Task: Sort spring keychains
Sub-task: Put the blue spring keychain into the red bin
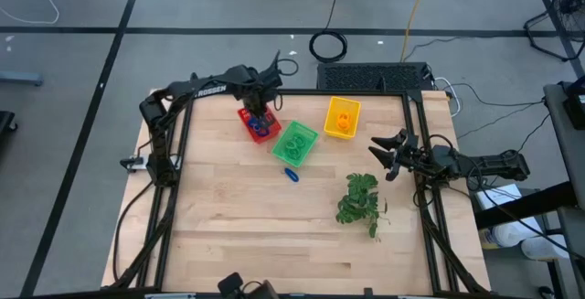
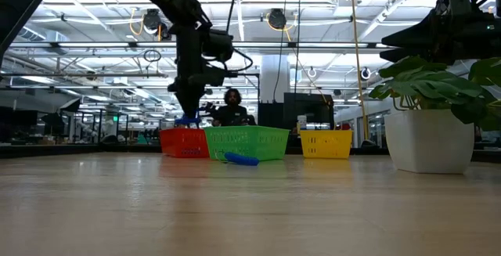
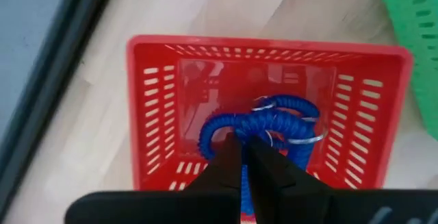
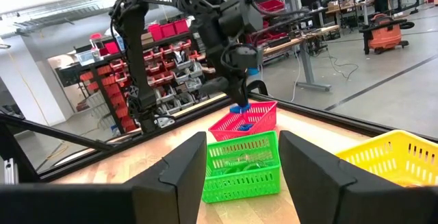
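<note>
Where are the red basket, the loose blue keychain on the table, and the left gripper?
red basket (image 3: 154,114), left wrist view, side wall
loose blue keychain (image 1: 291,175), high view, coil middle
left gripper (image 3: 244,157), left wrist view, between fingertips

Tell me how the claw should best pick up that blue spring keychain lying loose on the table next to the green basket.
Probably from straight above. The blue spring keychain lies flat and elongated on bare wood just in front of the green basket, so close the claw across the narrow middle of its coil, fingers straddling its long axis. Keep to the side away from the basket wall.
</note>
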Robot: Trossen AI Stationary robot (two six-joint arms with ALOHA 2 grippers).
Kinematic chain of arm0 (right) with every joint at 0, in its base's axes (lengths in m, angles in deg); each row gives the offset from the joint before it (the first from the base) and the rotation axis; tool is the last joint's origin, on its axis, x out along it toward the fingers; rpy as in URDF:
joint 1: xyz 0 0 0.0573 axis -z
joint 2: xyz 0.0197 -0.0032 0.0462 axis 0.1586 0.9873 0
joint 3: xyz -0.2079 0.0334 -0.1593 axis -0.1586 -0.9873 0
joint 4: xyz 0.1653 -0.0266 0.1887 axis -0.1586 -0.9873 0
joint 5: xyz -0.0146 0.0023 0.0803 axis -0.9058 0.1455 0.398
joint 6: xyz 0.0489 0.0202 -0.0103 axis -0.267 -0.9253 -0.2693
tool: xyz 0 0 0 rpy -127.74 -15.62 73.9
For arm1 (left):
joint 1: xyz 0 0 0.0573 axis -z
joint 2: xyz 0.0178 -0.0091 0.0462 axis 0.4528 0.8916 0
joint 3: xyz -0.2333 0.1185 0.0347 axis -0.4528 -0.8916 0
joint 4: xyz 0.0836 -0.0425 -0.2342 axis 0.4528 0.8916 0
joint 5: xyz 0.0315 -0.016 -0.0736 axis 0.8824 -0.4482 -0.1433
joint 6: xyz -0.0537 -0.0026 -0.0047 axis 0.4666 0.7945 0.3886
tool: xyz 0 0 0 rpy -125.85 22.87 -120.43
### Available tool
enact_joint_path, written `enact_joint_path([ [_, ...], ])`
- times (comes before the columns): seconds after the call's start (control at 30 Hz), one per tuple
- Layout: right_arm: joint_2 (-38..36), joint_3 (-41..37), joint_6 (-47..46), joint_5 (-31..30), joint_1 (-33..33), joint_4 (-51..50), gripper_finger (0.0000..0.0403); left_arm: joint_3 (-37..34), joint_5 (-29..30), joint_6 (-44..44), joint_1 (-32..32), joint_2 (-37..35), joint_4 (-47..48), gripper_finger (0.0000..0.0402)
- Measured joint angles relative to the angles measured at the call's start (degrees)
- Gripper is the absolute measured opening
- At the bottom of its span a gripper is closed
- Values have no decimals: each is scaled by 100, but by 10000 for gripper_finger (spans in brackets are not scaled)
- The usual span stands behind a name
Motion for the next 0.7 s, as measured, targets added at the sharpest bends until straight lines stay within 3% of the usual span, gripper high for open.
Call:
enact_joint_path([
  [0.23, 0, 1, 0, -2, 0, 1, 171, -415, -5, 3, -65, 2, -553, 5],
  [0.6, -1, 0, 0, -2, 0, 0, 171, -439, -42, -74, -44, 516, -420, 6],
  [0.7, 0, 1, 0, -2, 1, 0, 171, -439, -42, -2, -37, 522, -382, 22],
])
